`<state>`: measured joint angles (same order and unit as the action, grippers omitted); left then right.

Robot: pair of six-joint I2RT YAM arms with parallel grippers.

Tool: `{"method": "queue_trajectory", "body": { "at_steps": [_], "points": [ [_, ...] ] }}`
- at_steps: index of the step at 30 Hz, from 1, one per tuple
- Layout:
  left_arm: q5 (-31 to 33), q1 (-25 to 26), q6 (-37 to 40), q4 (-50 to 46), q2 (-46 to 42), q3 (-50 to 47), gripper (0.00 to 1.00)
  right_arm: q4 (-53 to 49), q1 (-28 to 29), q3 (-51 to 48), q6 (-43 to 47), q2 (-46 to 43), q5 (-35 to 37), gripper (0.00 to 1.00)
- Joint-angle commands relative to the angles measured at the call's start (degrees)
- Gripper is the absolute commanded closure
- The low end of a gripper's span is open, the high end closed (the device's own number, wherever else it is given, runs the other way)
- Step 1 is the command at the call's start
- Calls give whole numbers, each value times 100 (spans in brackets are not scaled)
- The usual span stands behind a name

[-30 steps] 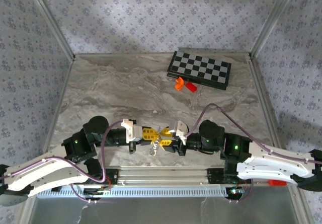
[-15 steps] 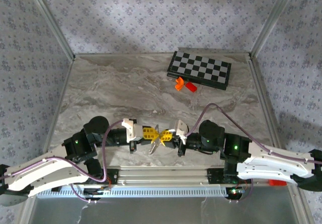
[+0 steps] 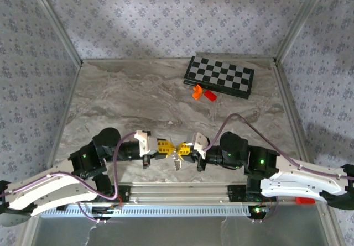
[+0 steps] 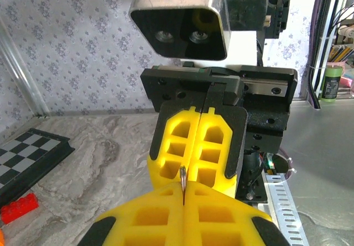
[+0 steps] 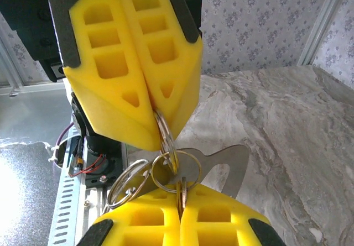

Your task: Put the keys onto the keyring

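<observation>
Top view: keys (image 3: pixel 177 158) between left gripper (image 3: pixel 170 147) and right gripper (image 3: pixel 179 149) too small to count or tell apart. Left arm (image 3: pixel 50 188) cut off by the left edge, right arm (image 3: pixel 298 179) by the right edge. Red item (image 3: pixel 301 200) partly hidden under the right arm; identity unclear.

Left wrist view: left fingers (image 4: pixel 149 224) cut off at the bottom edge. Thin metal edge (image 4: pixel 182 182) pinched between them; ring or key cannot be told. Chessboard (image 4: pixel 27 152) cut off at the left edge.

Right wrist view: top of ring (image 5: pixel 165 138) hidden inside the left fingers. Lower parts of the keys hidden between the right fingers (image 5: pixel 149 226), themselves cut off at the bottom edge
</observation>
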<state>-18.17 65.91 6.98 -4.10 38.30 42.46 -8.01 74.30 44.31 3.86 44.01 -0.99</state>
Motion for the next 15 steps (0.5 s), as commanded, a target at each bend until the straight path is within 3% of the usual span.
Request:
{"method": "queue_trajectory", "body": {
  "at_steps": [1,15],
  "points": [
    [8,16,-6,54,1,70,100,-49,40,195,132,-72,114,100],
    [145,16,10,-237,59,103,100,-155,67,274,246,-206,283,100]
  ]
}}
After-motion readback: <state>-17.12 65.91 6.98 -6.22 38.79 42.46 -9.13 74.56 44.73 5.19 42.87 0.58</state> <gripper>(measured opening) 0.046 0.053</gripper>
